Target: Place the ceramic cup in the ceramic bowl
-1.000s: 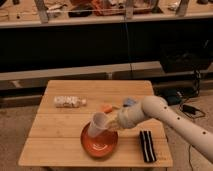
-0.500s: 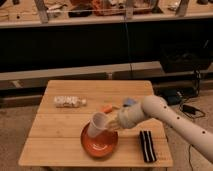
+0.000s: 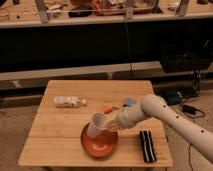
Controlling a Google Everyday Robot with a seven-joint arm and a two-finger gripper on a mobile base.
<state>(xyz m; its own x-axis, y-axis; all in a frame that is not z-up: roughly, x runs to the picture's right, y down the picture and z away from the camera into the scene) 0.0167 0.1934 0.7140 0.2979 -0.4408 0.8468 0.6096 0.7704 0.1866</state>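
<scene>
One gripper (image 3: 114, 123) at the near middle of the wooden table (image 3: 55, 137), pinched onto the ceramic cup (image 3: 97, 125). Cup tilted, mouth up and right, base low inside the rim of the ceramic bowl (image 3: 100, 146); contact not discernible. Farther left, a clear plastic bottle (image 3: 67, 102) on its side, print too small to read. Same pose as half a second ago, nothing shifted.

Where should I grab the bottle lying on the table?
Probably around its middle, from above: the bottle lies on its side, crosswise, with open tabletop all round it. The tool holds the cup tilted over the bowl.
</scene>
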